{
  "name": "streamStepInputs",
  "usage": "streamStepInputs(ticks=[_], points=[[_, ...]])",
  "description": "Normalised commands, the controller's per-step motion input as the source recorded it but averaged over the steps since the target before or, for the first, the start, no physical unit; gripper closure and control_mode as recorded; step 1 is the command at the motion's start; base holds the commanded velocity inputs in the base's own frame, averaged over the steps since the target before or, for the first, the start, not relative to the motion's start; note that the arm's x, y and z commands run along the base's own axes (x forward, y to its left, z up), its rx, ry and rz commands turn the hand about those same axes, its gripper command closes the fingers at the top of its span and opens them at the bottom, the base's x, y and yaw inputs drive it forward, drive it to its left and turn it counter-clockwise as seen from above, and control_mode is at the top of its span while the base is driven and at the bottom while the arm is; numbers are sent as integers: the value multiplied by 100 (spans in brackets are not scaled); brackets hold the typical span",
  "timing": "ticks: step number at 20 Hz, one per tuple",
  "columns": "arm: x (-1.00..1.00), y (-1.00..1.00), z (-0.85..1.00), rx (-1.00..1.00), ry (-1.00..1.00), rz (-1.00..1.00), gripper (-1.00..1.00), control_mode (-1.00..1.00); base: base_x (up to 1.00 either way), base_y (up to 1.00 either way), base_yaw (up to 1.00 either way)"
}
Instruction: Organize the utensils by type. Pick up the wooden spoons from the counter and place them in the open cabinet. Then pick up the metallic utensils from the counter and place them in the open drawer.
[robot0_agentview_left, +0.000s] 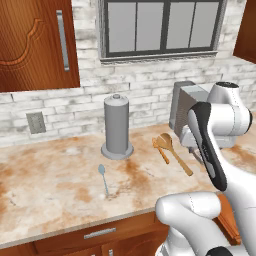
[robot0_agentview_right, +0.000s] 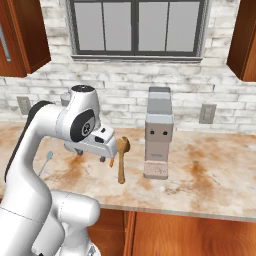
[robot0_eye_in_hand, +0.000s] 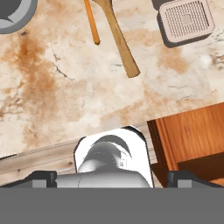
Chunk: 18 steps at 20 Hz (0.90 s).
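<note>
Marbled beige surface runs under a brick wall and a window, and the white arm is folded high above it with the claw looking straight down, probably to search the spoons before going down; I cannot tell if its fingers are apart or together. Both wooden spoons lie flat and side by side, between a grey canister and a grey machine, light orange-brown, one long with round bowl, one slimmer. Thin silver spoon lies apart, nearer the front edge.
</note>
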Motion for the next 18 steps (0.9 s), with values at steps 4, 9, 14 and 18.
streamStepInputs(ticks=[4,9,14,18], points=[[28,-3,-42,-1,0,0,-100,-100,0,0,0],[57,-7,-43,-3,0,0,-100,-100,0,0,0],[66,-19,-50,-5,0,0,-100,-100,0,0,0],[56,-20,-47,-3,0,0,-100,-100,0,0,0]])
